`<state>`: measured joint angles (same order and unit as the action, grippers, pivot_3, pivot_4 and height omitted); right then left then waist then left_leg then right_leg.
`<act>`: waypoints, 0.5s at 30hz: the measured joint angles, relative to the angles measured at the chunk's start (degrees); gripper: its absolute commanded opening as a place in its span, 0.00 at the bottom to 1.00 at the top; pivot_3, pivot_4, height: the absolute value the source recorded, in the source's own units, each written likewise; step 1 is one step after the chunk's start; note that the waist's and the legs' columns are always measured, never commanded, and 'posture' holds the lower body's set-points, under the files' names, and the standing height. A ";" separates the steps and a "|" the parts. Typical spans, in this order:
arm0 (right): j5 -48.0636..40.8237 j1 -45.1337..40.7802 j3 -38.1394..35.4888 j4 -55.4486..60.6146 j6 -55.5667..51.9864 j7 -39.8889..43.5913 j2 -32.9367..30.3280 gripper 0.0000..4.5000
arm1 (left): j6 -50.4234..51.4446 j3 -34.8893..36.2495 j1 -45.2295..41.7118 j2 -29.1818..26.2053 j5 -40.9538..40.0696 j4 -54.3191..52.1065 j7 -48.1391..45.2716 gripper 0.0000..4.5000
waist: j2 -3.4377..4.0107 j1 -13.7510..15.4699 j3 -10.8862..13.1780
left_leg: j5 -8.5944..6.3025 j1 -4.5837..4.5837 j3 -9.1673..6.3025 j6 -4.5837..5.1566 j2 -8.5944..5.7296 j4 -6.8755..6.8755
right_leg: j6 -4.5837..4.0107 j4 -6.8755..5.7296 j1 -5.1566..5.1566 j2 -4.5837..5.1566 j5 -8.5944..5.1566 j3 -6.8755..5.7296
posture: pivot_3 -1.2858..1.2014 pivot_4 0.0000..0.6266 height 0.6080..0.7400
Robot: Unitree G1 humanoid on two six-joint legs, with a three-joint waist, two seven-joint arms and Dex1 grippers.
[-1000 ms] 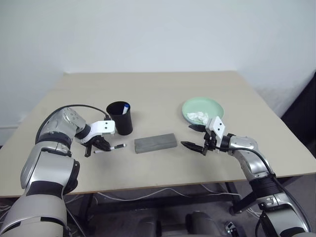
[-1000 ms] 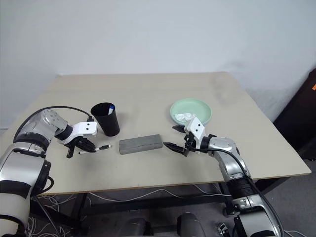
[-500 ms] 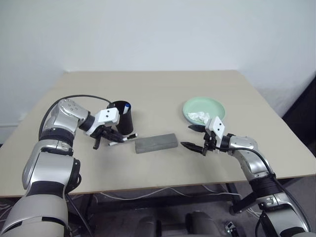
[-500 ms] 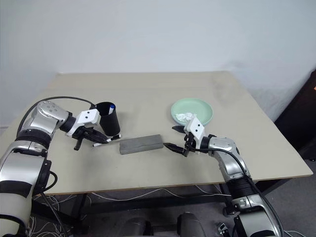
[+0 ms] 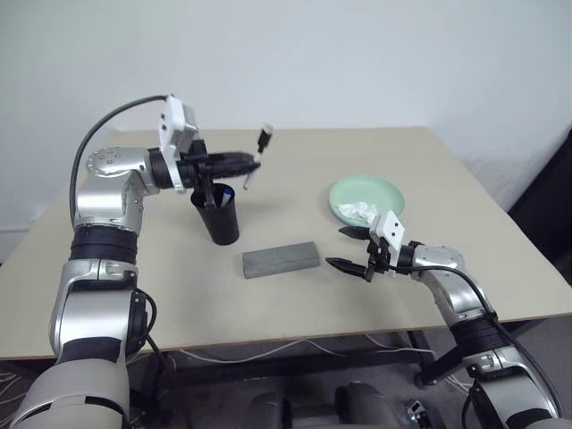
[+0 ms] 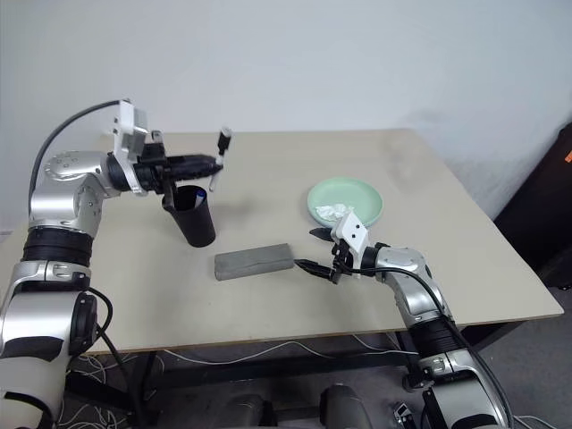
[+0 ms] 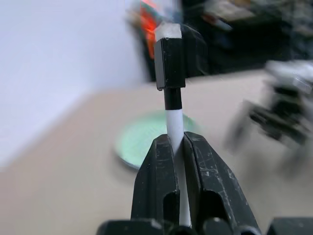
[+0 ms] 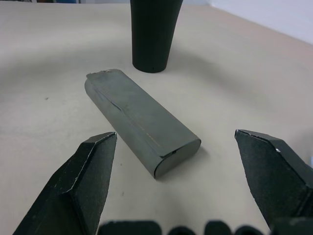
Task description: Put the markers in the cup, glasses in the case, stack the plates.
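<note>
Once I'd raised the left gripper point(image 5: 253, 161) off the table point(image 5: 295, 170), it was clamped on the black-ended marker point(image 5: 256, 154), above and just right of the cup point(image 5: 217, 214) (blue marker already inside). Drop looked next. Right gripper point(image 5: 350, 249) sat open by the case point(image 5: 281, 259).

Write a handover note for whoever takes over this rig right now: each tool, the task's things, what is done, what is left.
Left tool: shut on the black-ended marker, held in the air beside the cup's mouth.
Right tool: open, hanging by the closed case.
Cup: upright, blue-ended marker already inside.
Mint green plate: holds a crumpled tissue.
Done: one marker in the cup.
Left: drop in the held marker. Glasses and blue plate: status cannot be told.
</note>
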<state>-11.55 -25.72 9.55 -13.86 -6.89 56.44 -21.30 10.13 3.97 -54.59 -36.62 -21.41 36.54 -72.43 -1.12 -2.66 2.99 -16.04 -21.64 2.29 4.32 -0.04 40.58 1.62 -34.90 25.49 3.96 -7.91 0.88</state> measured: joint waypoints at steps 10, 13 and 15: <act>-0.01 1.54 0.25 0.85 -0.02 -0.03 0.12 0.93 | -11.47 8.34 8.63 4.38 3.70 2.53 25.17 0.01 | -0.04 0.18 -0.03 | -0.03 0.00 0.01 -0.09 -0.06 -0.04 | -0.04 0.09 -0.07 0.09 0.04 -0.01 | 0.52 0.00 0.85; -0.01 1.46 0.30 0.85 -0.05 0.11 0.11 0.93 | -14.00 8.70 10.09 6.37 4.71 2.76 29.21 0.01 | -0.05 0.16 -0.03 | -0.14 -0.02 0.02 -0.26 -0.08 -0.04 | -0.04 0.12 -0.06 0.11 0.05 -0.01 | 0.52 0.00 0.85; -0.01 1.30 0.34 0.84 -0.06 0.37 0.11 0.93 | -16.18 8.64 11.02 7.38 5.35 2.87 30.70 0.01 | -0.05 0.12 -0.04 | -0.16 0.00 0.02 -0.30 -0.07 -0.06 | -0.04 0.11 -0.05 0.10 0.05 -0.01 | 0.52 0.00 0.85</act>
<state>-11.56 -24.42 9.88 -13.02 -6.96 56.82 -21.19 -6.05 12.61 -43.57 -29.23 -16.06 39.41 -41.73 -1.17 -2.54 2.95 -16.20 -21.63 2.32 4.02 -0.12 40.52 1.57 -34.80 25.44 4.06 -7.85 0.86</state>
